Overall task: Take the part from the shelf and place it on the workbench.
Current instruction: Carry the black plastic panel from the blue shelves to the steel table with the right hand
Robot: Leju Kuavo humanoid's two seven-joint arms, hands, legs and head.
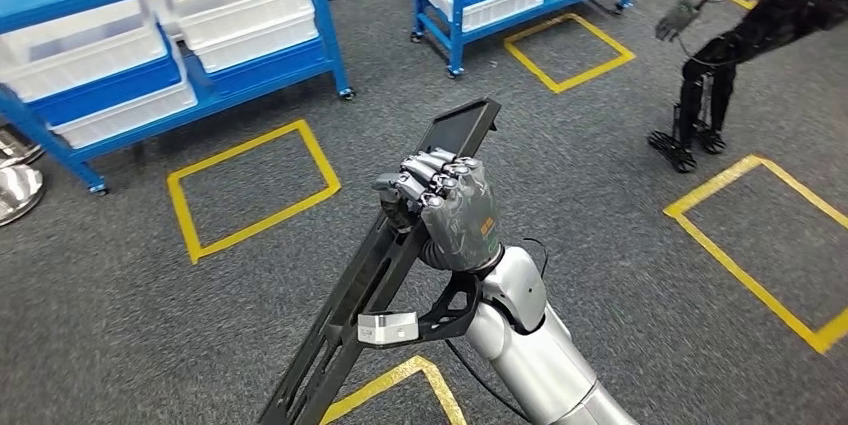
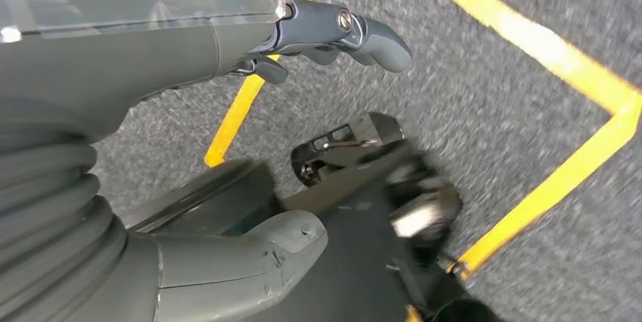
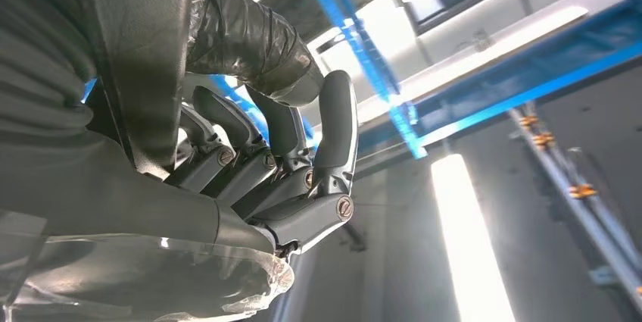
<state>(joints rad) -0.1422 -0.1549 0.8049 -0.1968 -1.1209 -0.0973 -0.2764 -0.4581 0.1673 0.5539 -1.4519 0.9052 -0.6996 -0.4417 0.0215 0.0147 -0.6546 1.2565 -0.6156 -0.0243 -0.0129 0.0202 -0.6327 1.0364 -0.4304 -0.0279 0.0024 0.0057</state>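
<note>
The part (image 1: 372,280) is a long black metal bracket with a flat plate at its upper end. In the head view my right hand (image 1: 446,210) grips it near its upper end and holds it slanted above the grey carpet. The right wrist view shows the fingers (image 3: 303,163) of the right hand (image 3: 250,186) curled round the dark bar of the part (image 3: 140,64). My left hand (image 2: 197,49) hangs over the floor, with its fingers (image 2: 363,30) and thumb (image 2: 257,250) apart and nothing between them.
Blue shelf racks (image 1: 215,80) (image 1: 500,0) with white bins stand at the back. Yellow tape squares (image 1: 250,190) (image 1: 570,50) (image 1: 760,245) mark the carpet. Another humanoid robot (image 1: 725,15) stands at the far right, one arm stretched out. Metal discs (image 1: 15,180) lie at the left edge.
</note>
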